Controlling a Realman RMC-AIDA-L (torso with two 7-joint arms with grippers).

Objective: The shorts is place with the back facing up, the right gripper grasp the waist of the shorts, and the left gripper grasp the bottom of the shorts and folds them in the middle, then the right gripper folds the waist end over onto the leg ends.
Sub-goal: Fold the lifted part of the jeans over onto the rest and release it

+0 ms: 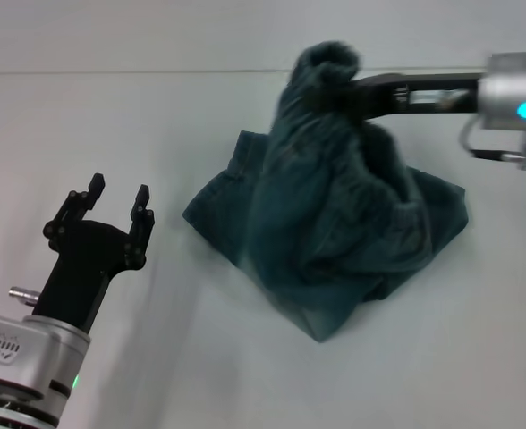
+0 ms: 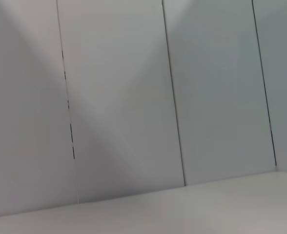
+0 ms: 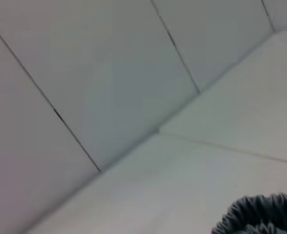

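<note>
The blue-green denim shorts (image 1: 326, 241) lie in a crumpled heap in the middle of the white table. One end is pulled up into a peak toward the back wall. My right gripper (image 1: 357, 89) reaches in from the right and is shut on that raised end; gathered elastic waist fabric (image 3: 263, 214) shows at the edge of the right wrist view. Its fingertips are buried in the cloth. The bottom and the leg ends are lost in the folds. My left gripper (image 1: 118, 189) hovers open and empty at the near left, well apart from the shorts.
White table (image 1: 209, 357) all around the heap, with a seam in the table top (image 1: 111, 71) behind it. The left wrist view shows only panelled wall (image 2: 124, 97) and a strip of table.
</note>
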